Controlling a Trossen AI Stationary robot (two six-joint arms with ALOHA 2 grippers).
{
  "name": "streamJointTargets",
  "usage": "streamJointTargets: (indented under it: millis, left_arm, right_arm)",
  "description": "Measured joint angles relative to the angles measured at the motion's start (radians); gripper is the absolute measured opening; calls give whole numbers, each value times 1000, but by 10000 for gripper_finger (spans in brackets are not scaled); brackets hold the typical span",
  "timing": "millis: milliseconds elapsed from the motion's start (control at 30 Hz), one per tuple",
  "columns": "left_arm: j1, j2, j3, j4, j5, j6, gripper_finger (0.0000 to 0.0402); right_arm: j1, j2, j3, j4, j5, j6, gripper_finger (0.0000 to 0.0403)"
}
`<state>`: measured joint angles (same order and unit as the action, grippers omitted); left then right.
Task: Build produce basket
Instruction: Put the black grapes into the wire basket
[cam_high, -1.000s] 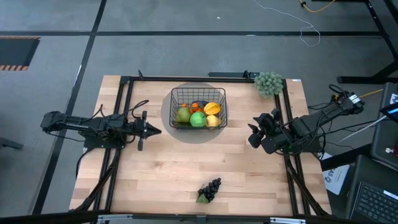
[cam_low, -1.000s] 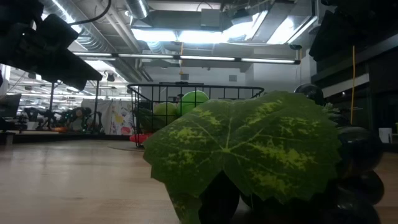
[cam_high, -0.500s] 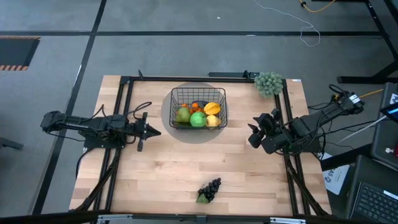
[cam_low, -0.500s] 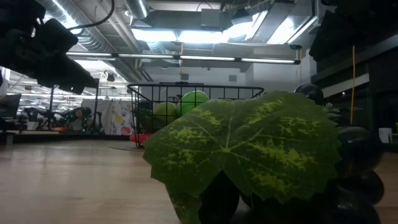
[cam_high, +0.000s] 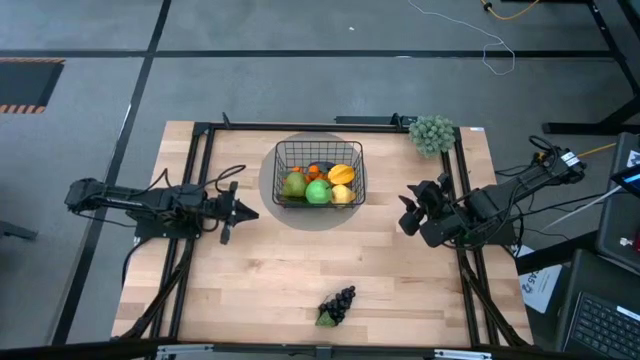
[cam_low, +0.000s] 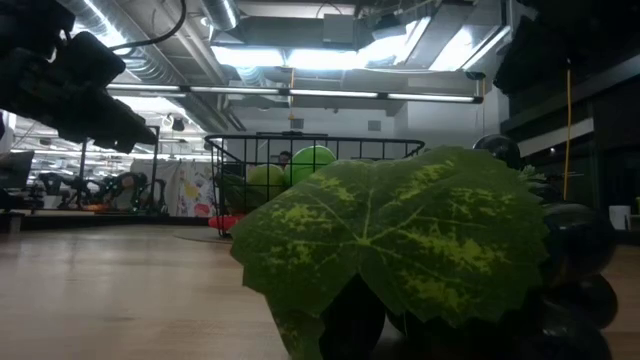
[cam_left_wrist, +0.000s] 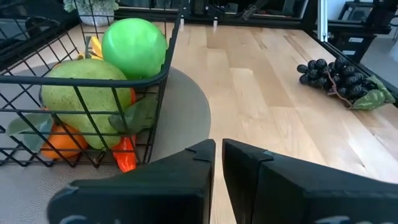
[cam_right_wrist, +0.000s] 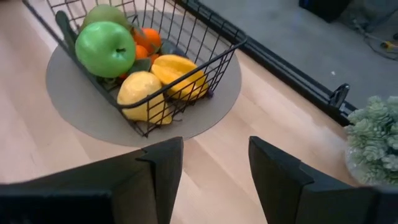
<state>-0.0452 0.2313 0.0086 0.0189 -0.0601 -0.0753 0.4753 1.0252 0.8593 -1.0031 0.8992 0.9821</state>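
Basket: the black wire basket (cam_high: 319, 173) sits on a flat grey round disc (cam_high: 271, 190) toward the far middle of the worktop (cam_high: 280, 275), and it's loaded.
Inside the basket: green apple (cam_high: 318, 192) up front, pear (cam_high: 295, 184) beside it on the left arm's side, two yellow fruits (cam_high: 342, 181) on the right arm's side, oranges (cam_high: 321, 169) tucked behind. The left wrist view shows an orange carrot tip (cam_left_wrist: 126, 156) poking out under the pear.
Grapes: the dark grapes (cam_high: 338, 304) with their green leaf lie out alone at the near edge of the worktop, well apart from the basket. In the low view the leaf (cam_low: 395, 240) fills the foreground.
Left hand: the left hand (cam_high: 248, 211) is just beside the disc, pointing at the basket's near-left corner, fingers almost together with only a thin slit between them, nothing in them.
Right hand: the right hand (cam_high: 408, 207) is parked near the right rail, facing the basket, fingers (cam_right_wrist: 158, 171) partly open and empty.
Far corner: a pale grey-green bushy cluster (cam_high: 433, 133) sits at the far right corner, clear of everything.
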Motion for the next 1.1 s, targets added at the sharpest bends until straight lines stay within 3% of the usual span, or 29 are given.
streamJointTargets:
  millis: [300, 500, 967, 1100]
  left_arm:
    - [-3, -2, 0, -1, 0, 0, 5]
    - [-20, 7, 0, -3, 3, 0, 1]
    - [-21, -213, 0, -3, 3, 0, 22]
    - [-21, -228, -1, -2, 4, 1, 18]
  right_arm:
    - [0, 0, 0, 0, 2, 1, 174]
    - [0, 0, 0, -2, -77, 4, 174]
    - [0, 0, 0, -3, -81, -3, 174]
    - [0, 0, 0, 2, -87, -75, 174]
